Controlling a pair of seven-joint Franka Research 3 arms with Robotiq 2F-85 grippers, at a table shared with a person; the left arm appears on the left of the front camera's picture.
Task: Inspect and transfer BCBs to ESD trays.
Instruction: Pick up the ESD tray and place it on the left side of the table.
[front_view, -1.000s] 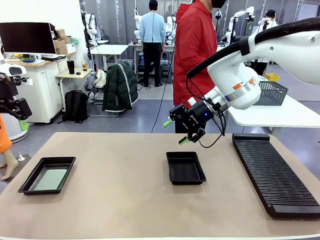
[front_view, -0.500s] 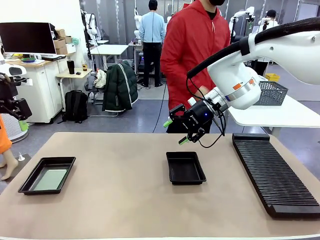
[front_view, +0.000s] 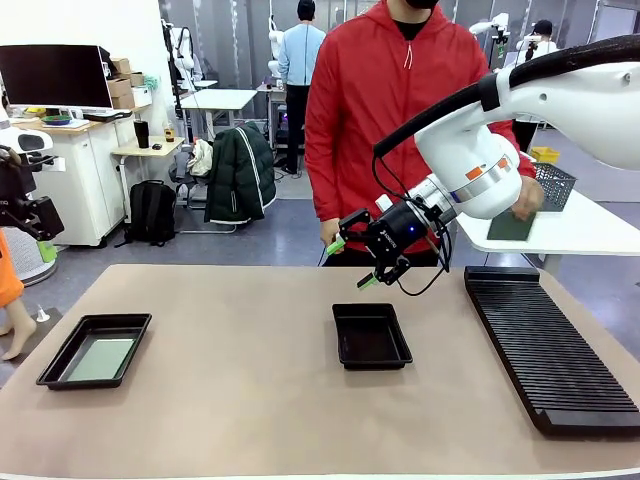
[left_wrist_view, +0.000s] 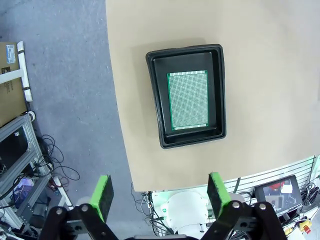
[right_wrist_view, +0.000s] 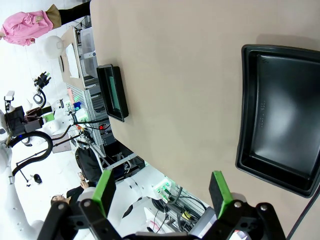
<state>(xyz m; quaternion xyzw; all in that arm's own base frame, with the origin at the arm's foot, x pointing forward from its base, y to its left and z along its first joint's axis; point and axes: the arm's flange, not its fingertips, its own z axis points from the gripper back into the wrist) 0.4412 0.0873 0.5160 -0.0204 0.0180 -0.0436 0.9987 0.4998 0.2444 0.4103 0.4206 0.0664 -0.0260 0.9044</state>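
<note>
At 8 o'clock on the tabletop (front_view: 250, 410), nearest the robot, the left tray (front_view: 75, 384) holds one BCB (front_view: 100, 358) lying flat on its floor. The left gripper (left_wrist_view: 160, 192) hangs high above it, fingers spread wide and holding nothing. The middle tray (front_view: 371, 337) sits with a bare floor around the centre, and the ribbed rack (front_view: 550, 345) runs along the 3 o'clock edge. Just beyond the middle tray's far rim the right gripper (front_view: 351, 264) hovers clear of the tabletop, fingers wide apart and also empty. At 12 o'clock a person (front_view: 390, 110) in a red jacket stands at the far edge. One hand (front_view: 528, 197), toward 2 o'clock, is on a dark flat piece (front_view: 508, 227) at a white side table (front_view: 585, 232). It may be another board, but I cannot tell.

The step looks like readying the right arm to take a board for the middle tray. To do it well, the fingers should be at full spread as the board's edges come between the pads. They should pinch a bare margin rather than the face, then carry the board level. It should go down square to the rim so that no corner catches a flared wall, and be let go only once it lies flat.
</note>
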